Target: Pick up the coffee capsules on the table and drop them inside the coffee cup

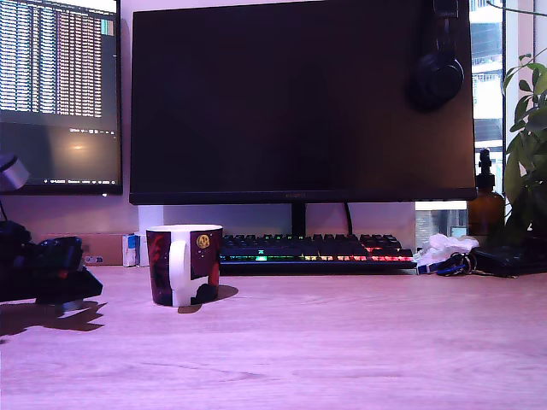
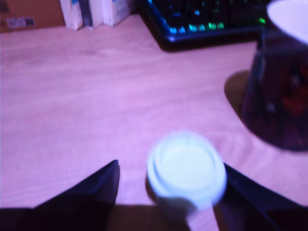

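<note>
A pale capsule, seen from above and blurred, sits on the wooden table between the two dark fingers of my gripper. The gripper is open: one finger stands clear of the capsule and the other lies close beside its rim. The dark red-and-black coffee cup with a white rim stands just beyond it. In the exterior view the cup stands upright with its white handle facing the camera, and my gripper is low over the table at the exterior view's left of it. The capsule is hidden there.
A backlit keyboard lies behind the cup under a large dark monitor. Small boxes stand at the back of the table. A brown bottle, crumpled tissue and a plant sit at the exterior view's right.
</note>
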